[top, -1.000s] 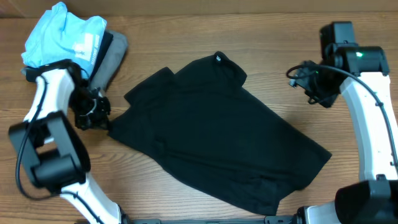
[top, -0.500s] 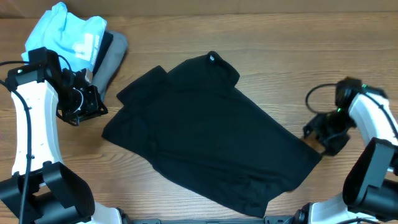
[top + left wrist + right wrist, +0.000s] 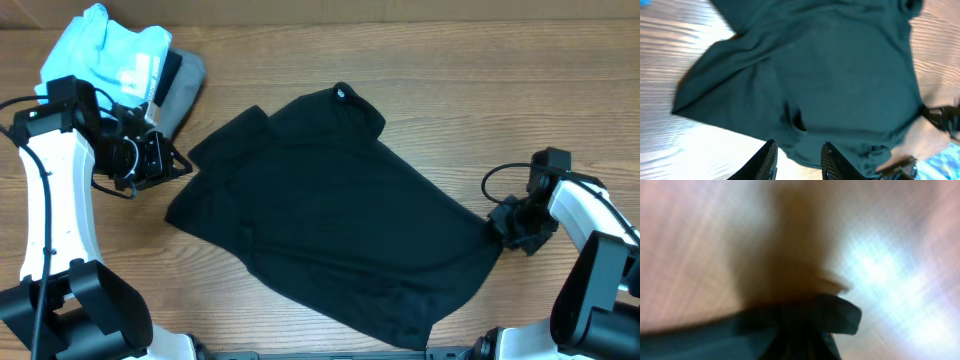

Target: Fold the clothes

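Note:
The clothes, a black polo shirt, lie spread slantwise on the wooden table, collar at the far side. My left gripper hovers just off the shirt's left sleeve edge, open and holding nothing. In the left wrist view its two dark fingers stand apart with the shirt beyond them. At the shirt's right corner my right gripper is shut on the fabric. The blurred right wrist view shows dark cloth bunched at the jaws.
A light blue shirt and a grey folded garment are piled at the back left corner, close behind my left arm. Bare wooden table surrounds the shirt.
My left gripper let go of the shirt's left edge, opened and drew back. My right arm came down to the shirt's right corner and shut on it, bunching the fabric.

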Motion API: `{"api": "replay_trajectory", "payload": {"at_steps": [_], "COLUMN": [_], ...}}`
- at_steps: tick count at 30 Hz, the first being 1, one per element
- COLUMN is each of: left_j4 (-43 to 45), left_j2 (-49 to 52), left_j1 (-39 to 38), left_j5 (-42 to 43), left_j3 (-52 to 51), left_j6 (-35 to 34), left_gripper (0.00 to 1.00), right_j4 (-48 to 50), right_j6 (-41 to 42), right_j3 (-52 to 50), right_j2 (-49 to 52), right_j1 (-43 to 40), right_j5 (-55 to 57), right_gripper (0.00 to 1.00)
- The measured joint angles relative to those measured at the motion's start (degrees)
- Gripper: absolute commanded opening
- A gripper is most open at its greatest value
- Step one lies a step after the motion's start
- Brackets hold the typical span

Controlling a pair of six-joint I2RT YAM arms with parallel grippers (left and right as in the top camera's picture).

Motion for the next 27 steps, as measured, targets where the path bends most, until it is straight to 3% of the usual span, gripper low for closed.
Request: {"api": "replay_trajectory", "payload": {"at_steps": [6,8,10,11,12,17,22,27], "left_j4": [1.1,1.3,1.5,1.8,2.0,7.0,19.4,29.7], "left_j2": [0.0,0.0,0.0,0.0,0.0,0.0,0.0,0.1], "left_j1": [-2.2,-3.8,-5.9,-7.2,-8.9,-16.4,-22.7,-29.9], "left_j5": [7.3,8.5,9.3,9.6,9.9,11.3,10.4,-4.2], "left_j3": [0.0,0.0,0.0,0.0,0.0,0.0,0.0,0.0], "left_j6": [1.2,2.4,3.7,4.7,5.6,7.5,7.1,3.8], "left_gripper": [0.39,0.55,0.61,0.98,1.0,1.0,1.0,0.8], "right_j4": [19.4,21.8,22.2,22.0,22.1,10.8,-5.1,-15.9], "right_j6": [0.9,1.0,1.0,0.5,-0.1,-4.7,-8.2,-11.5], "right_j3": [0.0,0.3,1.7,2.6,4.1,16.7,29.5,36.2], "right_j2": [1.7,2.5,3.1,3.2,3.3,3.3,3.1,0.9], "right_j1": [-0.4,-1.0,-1.6,-1.8,-2.0,-2.3,-2.3,-2.2], "right_j5": [-1.3,-1.4,-1.5,-1.6,-1.6,-3.0,-7.1,-15.7], "right_gripper": [0.04,0.08,0.17,0.24,0.25,0.31,0.34,0.35]}}
